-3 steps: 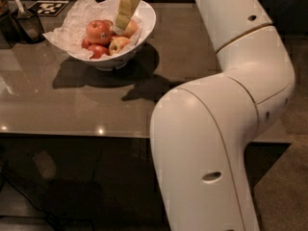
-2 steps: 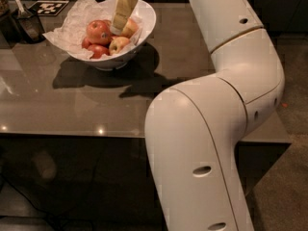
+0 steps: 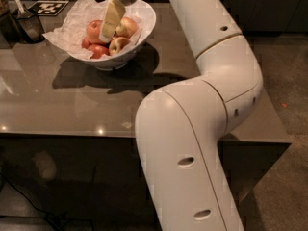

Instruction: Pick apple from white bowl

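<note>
The white bowl (image 3: pixel 142 29), lined with crumpled white paper, stands at the table's far left. The apple (image 3: pixel 93 31), large and mostly red, lies at the bowl's left side. A yellow-and-red apple (image 3: pixel 128 27) lies right of it, and smaller apples (image 3: pixel 99 51) lie in front. My gripper (image 3: pixel 109 24) reaches down into the bowl from above, its cream tip right against the apple's right side and partly covering it. My white arm (image 3: pixel 202 109) bends across the right of the view.
The grey-brown table (image 3: pixel 72 105) has its front edge near the middle of the view and its right edge by the arm. A dark container with a utensil (image 3: pixel 25 23) and a black-and-white tag (image 3: pixel 48 6) sit at the far left.
My gripper has moved lower and to the left inside the bowl, closer to the large red apple. The arm's elbow has swung to the left.
</note>
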Controlling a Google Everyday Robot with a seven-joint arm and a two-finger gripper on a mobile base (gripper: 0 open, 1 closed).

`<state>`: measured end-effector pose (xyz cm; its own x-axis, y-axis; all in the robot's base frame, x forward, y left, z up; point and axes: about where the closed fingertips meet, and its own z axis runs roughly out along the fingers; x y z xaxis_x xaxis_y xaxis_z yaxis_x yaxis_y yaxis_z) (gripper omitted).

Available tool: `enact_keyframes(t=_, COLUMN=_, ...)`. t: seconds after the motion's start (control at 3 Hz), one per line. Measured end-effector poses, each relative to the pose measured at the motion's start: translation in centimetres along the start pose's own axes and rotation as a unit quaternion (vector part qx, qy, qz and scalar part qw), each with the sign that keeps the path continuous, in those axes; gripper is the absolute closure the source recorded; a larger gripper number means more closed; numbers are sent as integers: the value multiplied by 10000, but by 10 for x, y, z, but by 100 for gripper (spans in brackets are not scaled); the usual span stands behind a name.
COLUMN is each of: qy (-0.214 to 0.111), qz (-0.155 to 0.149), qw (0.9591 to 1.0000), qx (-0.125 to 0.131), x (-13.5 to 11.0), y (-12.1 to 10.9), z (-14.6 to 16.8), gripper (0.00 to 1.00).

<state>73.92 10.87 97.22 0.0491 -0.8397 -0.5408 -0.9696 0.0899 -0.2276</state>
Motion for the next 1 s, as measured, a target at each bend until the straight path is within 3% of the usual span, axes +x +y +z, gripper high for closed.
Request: enact_keyframes(t=1.0, qy=97, qz=-160, qw=9994, qx=-275, x=-16, y=4, z=46, gripper=0)
